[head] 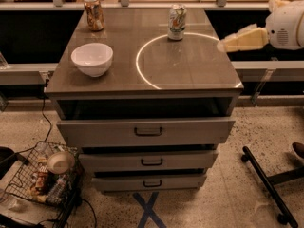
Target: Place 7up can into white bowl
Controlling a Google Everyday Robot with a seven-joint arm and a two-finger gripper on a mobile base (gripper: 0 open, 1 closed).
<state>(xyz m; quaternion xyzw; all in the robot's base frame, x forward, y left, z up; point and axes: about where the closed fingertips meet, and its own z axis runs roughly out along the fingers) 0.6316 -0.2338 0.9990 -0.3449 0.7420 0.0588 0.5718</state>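
Note:
The 7up can (176, 22) stands upright at the back of the tabletop, on the far edge of a bright ring of light. The white bowl (92, 59) sits empty on the left side of the top. My gripper (226, 43) reaches in from the right, level with the top's right edge, pointing left. It is to the right of the can and a little nearer the front, apart from it and holding nothing that I can see.
A brownish-orange can (94, 13) stands at the back left corner. The cabinet (147, 132) has three drawers, the top one slightly open. A wire basket (42, 175) of clutter with a tan bowl lies on the floor at left. A black wheeled stand leg (266, 184) is at right.

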